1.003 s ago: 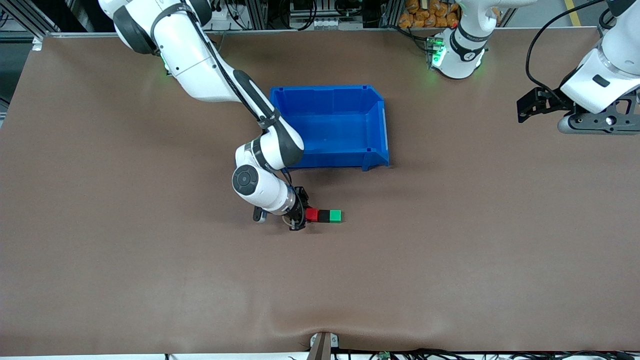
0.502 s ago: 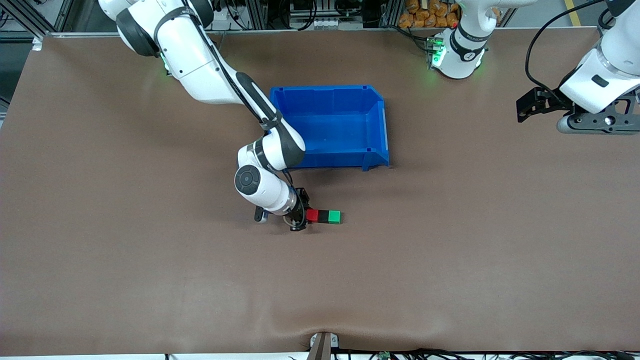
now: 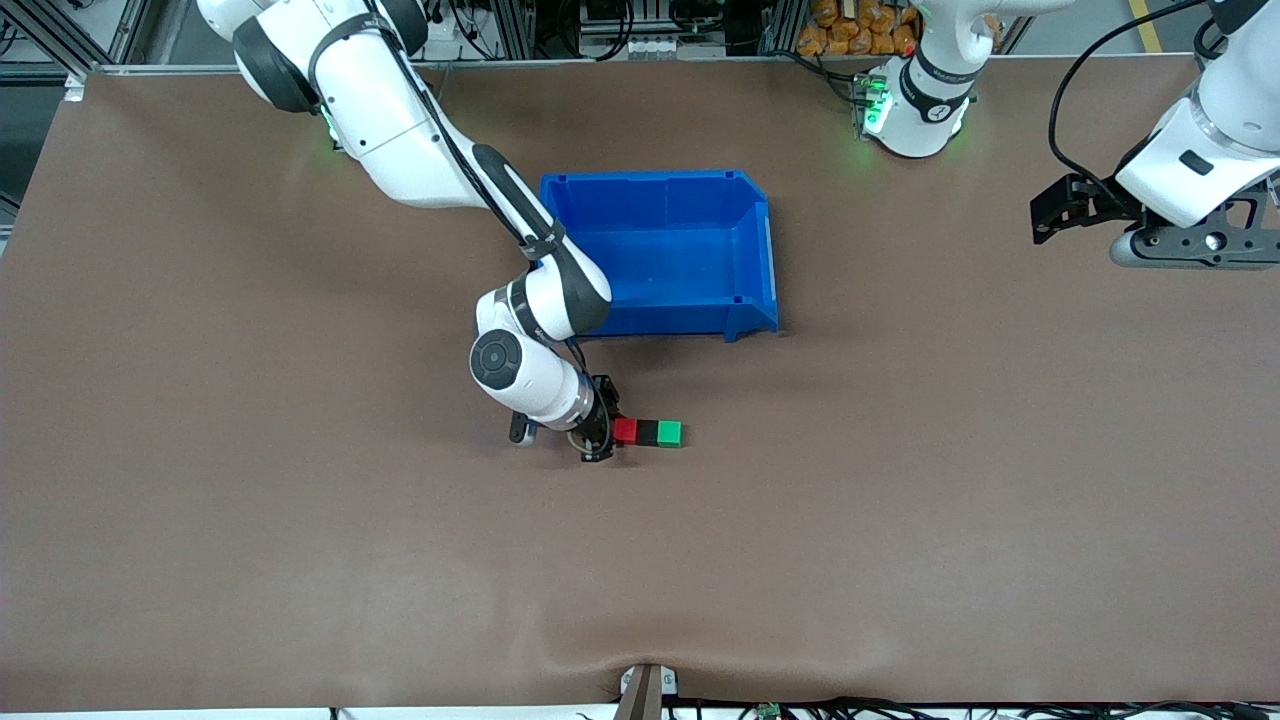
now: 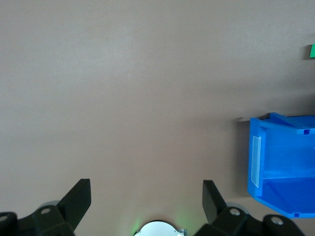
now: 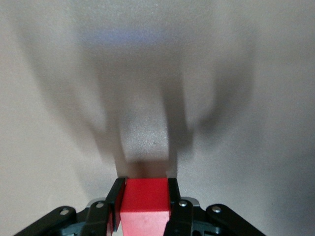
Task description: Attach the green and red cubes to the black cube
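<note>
Red cube (image 3: 625, 431) clamped in low right tool (image 3: 603, 432).

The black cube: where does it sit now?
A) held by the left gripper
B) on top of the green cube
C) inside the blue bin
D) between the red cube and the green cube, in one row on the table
D: in the front view the black cube lies on the table in one row between the red cube and the green cube.
</note>
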### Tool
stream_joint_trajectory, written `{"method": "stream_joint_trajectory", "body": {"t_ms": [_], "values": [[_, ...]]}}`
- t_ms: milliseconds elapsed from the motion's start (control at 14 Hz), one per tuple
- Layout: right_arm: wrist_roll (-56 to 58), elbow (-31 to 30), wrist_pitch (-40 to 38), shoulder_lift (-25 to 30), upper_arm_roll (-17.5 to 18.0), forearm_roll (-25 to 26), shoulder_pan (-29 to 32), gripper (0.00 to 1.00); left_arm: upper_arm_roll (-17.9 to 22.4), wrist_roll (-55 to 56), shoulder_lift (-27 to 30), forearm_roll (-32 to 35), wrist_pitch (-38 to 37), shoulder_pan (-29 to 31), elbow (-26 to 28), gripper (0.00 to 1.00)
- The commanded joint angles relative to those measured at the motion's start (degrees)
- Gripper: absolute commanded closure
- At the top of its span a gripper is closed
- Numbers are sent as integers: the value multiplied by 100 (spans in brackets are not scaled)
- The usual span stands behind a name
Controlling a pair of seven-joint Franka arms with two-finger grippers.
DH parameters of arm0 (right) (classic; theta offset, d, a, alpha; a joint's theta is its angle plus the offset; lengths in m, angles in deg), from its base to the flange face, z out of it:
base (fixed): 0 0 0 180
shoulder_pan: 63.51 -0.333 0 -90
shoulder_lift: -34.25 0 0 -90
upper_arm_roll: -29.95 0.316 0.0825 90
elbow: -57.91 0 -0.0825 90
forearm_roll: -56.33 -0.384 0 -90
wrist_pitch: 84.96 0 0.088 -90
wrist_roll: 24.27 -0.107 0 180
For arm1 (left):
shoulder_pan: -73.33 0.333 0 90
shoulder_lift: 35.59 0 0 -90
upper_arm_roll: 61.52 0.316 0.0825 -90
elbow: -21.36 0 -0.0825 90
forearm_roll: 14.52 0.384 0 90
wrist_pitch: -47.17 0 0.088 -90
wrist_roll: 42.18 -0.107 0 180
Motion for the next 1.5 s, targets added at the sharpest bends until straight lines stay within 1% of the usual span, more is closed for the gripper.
{"method": "stream_joint_trajectory", "body": {"t_ms": [0,143,358,502,645,788,931,1075,1433], "values": [[-125,191,2,-137,-81,4,-108,68,-10,-61,62,-33,-54,8,20,0],[-133,200,-7,-128,-82,13,-99,59,-10,-123,71,-42,-54,60,-15,0],[-134,200,-16,-128,-90,13,-99,33,25,-132,107,-42,-62,69,-24,0],[-134,200,-24,-120,-90,13,-99,22,43,-123,115,-42,-80,87,-15,0],[-134,200,-59,-102,-90,13,-82,5,43,-97,142,-42,-124,87,-24,0],[-125,200,-77,-84,-90,13,-55,0,43,-62,229,-42,-150,87,-24,0],[-116,200,-77,-67,-90,21,-38,0,52,-44,247,-50,-185,96,-24,0],[-98,200,-147,-49,-90,161,-3,0,52,-27,247,-50,-238,130,-24,0],[-63,200,-261,-6,-99,180,24,0,52,0,238,-50,-247,183,-24,0]]}}
